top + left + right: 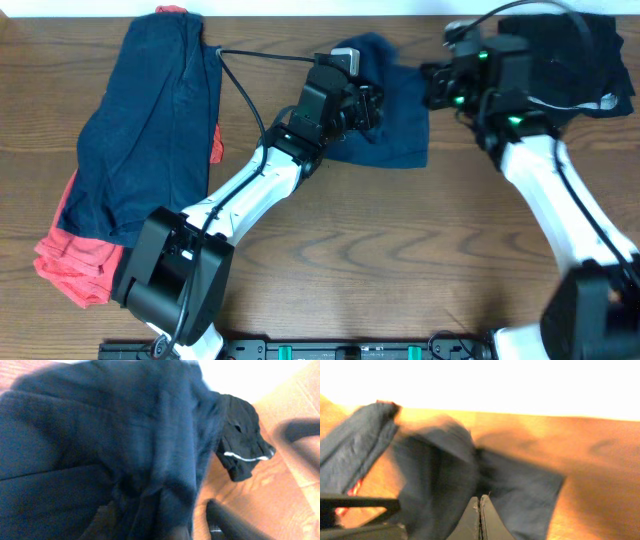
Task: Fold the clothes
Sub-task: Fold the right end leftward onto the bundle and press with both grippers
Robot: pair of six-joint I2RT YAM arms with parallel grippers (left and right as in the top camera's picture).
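A crumpled dark navy garment (395,130) lies at the table's middle back. My left gripper (368,103) is over its left part, and the cloth (100,435) fills the left wrist view. Its right finger (227,520) stands well off to one side with cloth bunched between the jaws, so it is open. My right gripper (432,85) hovers at the garment's right edge. Its fingertips (480,499) are pressed together with nothing held, above the navy cloth (440,460).
At the left, navy shorts (150,130) lie spread on a coral-red garment (75,265). A black garment with a white stripe (575,45) sits at the back right corner, also visible as the black garment (242,435). Bare wood table (400,250) runs along the front.
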